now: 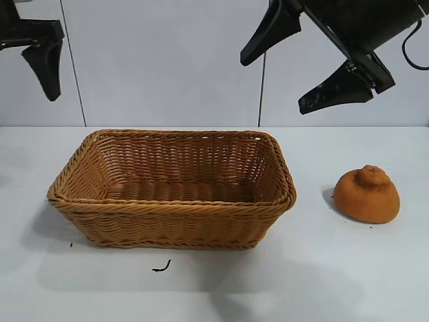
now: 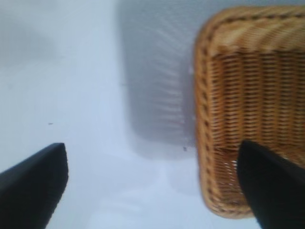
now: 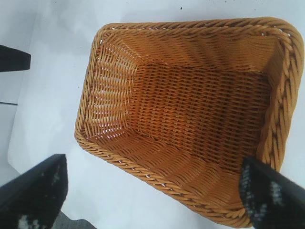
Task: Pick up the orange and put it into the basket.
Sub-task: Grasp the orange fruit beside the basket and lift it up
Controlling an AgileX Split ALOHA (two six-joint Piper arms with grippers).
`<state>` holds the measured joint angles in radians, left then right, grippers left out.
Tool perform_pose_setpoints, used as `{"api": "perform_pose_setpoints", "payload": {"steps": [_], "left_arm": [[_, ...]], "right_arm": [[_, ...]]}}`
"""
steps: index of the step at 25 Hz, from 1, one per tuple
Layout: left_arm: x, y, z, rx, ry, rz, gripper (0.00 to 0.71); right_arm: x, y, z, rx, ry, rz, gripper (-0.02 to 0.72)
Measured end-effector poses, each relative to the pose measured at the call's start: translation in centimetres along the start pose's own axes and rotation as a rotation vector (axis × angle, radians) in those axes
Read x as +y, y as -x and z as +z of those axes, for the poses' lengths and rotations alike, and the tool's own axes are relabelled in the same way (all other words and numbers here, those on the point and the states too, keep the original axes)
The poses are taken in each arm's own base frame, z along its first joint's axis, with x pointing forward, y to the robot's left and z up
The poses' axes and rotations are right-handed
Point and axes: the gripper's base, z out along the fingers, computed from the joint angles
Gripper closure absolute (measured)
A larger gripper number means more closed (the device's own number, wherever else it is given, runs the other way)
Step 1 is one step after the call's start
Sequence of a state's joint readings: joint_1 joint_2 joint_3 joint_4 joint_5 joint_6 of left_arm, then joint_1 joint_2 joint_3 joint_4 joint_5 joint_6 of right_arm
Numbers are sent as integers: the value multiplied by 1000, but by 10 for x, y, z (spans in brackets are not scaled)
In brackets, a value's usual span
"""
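Observation:
The orange (image 1: 366, 194), a matte orange-brown lump with a knobby top, sits on the white table to the right of the basket, a short gap away. The tan wicker basket (image 1: 167, 206) stands empty at the table's middle. It also shows in the right wrist view (image 3: 143, 171) and the left wrist view (image 2: 202, 119). My right gripper (image 1: 273, 85) hangs open and empty high above the basket's right end, up and left of the orange. In its wrist view (image 3: 153, 164) it looks down into the basket. My left gripper (image 2: 150, 152) is open and empty, high beside the basket's left end.
A small black scrap (image 1: 161, 267) lies on the table in front of the basket, and a tiny speck (image 1: 71, 245) lies by its left front corner. Bare white table surrounds the basket. A pale panelled wall stands behind.

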<state>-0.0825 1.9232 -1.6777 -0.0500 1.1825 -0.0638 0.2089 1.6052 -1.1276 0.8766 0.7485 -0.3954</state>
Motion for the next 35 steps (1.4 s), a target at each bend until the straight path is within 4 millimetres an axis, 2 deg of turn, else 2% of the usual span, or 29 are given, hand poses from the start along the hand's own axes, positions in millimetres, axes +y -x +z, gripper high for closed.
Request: {"api": "perform_pose_setpoints", "payload": {"steps": [4,6,15,19,22,25,27,33,35], "left_arm": [[26,1,-1,6,21,-51,18],[29,-1,-2,22,24,-44,18],[11,-2,-2,23,2,2,18],[8,-5,-17,-9,-6,6,18],[9,-16,-34,-33,0,16,18],[10,-39,-47,-32,12,25,18],[12,-61,-53,-15,16,27,18],[15,-143,-86,-44,20,32,18],[17,-172,-92,-57,20,32,18]], "right_arm": [[0,1,0,-6,-5,-3,8],[0,1,0,-6,-5,-3,8],[-1,0,0,-5,-7,-5,8],[-1,0,0,-3,-7,-6,8],[-1,0,0,-2,-7,-6,8],[-1,0,0,-2,-7,-6,8],[-1,0,0,-1,-6,-6,8],[0,0,0,3,-5,-6,8],[0,0,0,3,-5,-6,8]]}}
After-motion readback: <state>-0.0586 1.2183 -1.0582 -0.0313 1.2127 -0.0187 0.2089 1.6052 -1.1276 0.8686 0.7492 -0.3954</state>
